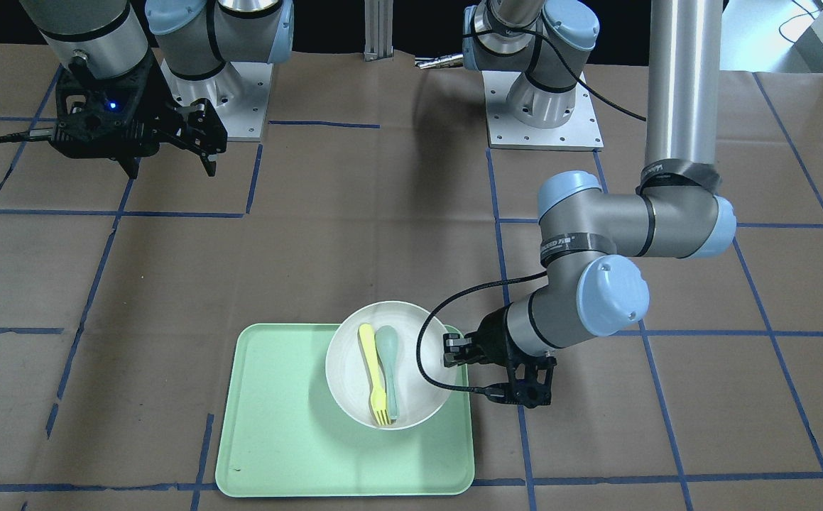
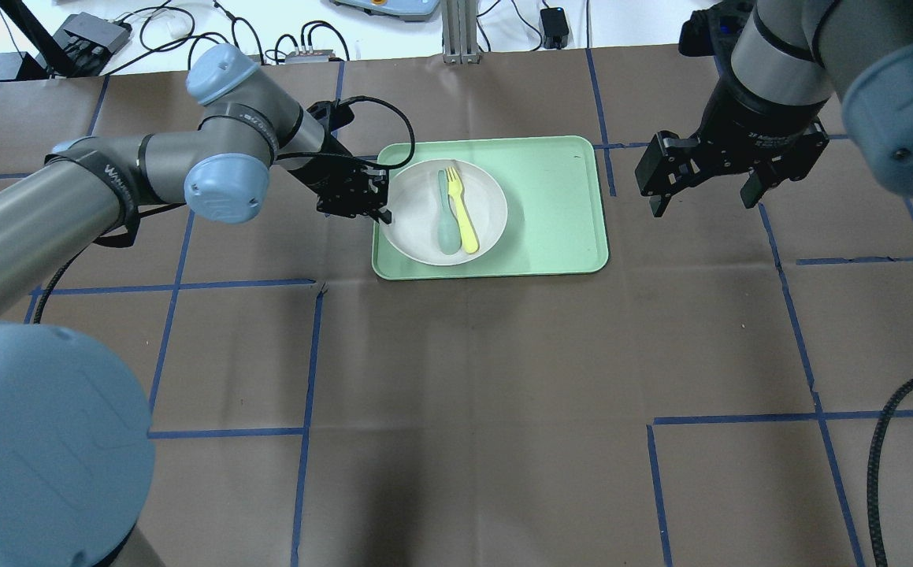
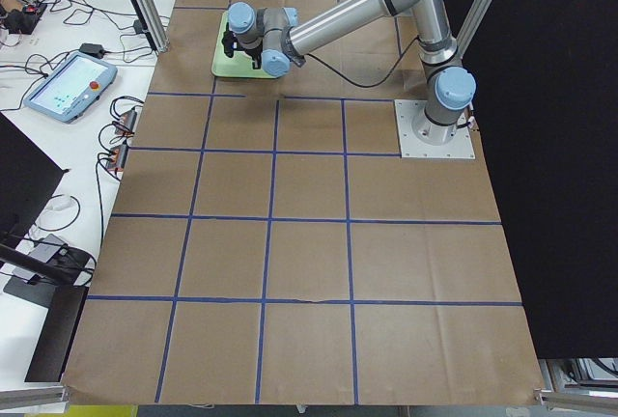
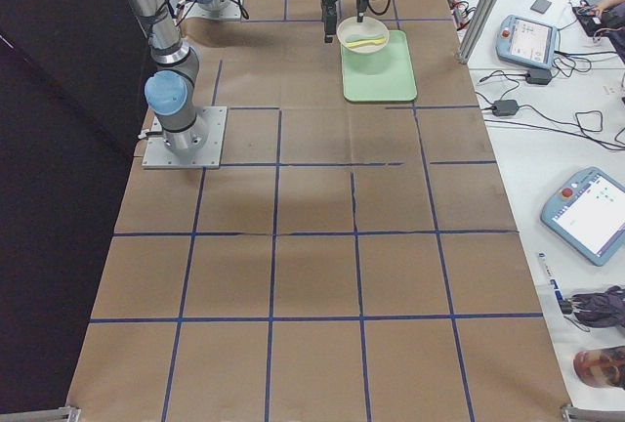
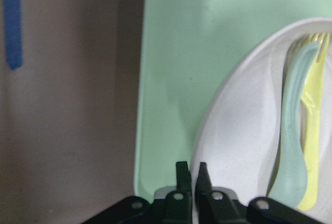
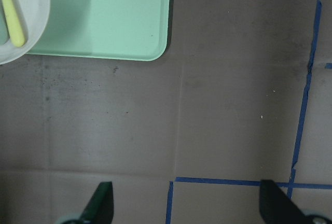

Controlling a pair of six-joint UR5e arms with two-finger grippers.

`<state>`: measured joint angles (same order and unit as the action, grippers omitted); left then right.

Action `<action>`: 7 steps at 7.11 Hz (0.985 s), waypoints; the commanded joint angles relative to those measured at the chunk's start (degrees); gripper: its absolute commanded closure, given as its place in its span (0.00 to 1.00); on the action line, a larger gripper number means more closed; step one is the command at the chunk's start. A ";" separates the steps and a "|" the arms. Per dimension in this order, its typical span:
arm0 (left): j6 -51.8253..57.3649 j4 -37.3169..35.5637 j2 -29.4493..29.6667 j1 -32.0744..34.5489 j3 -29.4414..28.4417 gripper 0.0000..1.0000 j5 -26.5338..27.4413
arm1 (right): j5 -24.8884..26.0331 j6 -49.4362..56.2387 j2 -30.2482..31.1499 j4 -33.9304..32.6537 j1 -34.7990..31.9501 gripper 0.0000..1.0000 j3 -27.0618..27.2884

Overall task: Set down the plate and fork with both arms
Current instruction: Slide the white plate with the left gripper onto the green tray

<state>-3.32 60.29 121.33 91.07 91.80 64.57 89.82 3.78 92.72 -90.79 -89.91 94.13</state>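
Observation:
The off-white plate (image 1: 347,387) is held by my left gripper above the left part of the mint-green tray (image 1: 276,440). The yellow fork (image 1: 371,376) lies in the plate beside a pale blue-green spoon (image 1: 390,369). My left gripper (image 1: 449,352) is low at the plate's edge; in the left wrist view its fingers (image 5: 181,172) stand nearly together on either side of the plate's rim (image 5: 233,146). My right gripper (image 2: 704,193) hangs open and empty above the table, right of the tray (image 2: 558,205). The fork (image 2: 464,213) and the plate (image 2: 417,228) also show in the overhead view.
The table is covered in brown paper with blue tape lines (image 2: 787,260). The right part of the tray holds nothing. The arm bases (image 1: 542,121) stand at the robot's edge of the table. A black cable (image 1: 425,341) loops from the left wrist over the plate's edge.

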 commanded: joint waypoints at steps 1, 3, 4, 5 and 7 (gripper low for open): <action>-2.13 -0.17 5.64 2.88 -5.56 0.99 0.12 | 0.00 0.00 0.00 0.00 0.00 0.00 0.00; -1.95 0.09 10.13 4.11 -11.10 0.96 -0.06 | 0.09 0.00 0.00 0.00 0.00 0.00 0.00; -1.52 0.09 10.85 4.73 -11.99 0.95 0.03 | 0.52 0.18 0.00 0.00 0.00 0.00 0.00; -1.16 0.09 10.86 4.65 -12.35 0.94 0.12 | 0.62 0.18 0.00 0.00 0.00 0.00 0.00; -1.16 0.36 10.77 4.38 -12.96 0.86 0.03 | 0.88 0.35 0.00 0.09 0.09 0.00 0.00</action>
<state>-4.50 60.49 132.11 95.62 79.21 64.65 90.52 4.07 92.73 -90.74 -89.90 94.13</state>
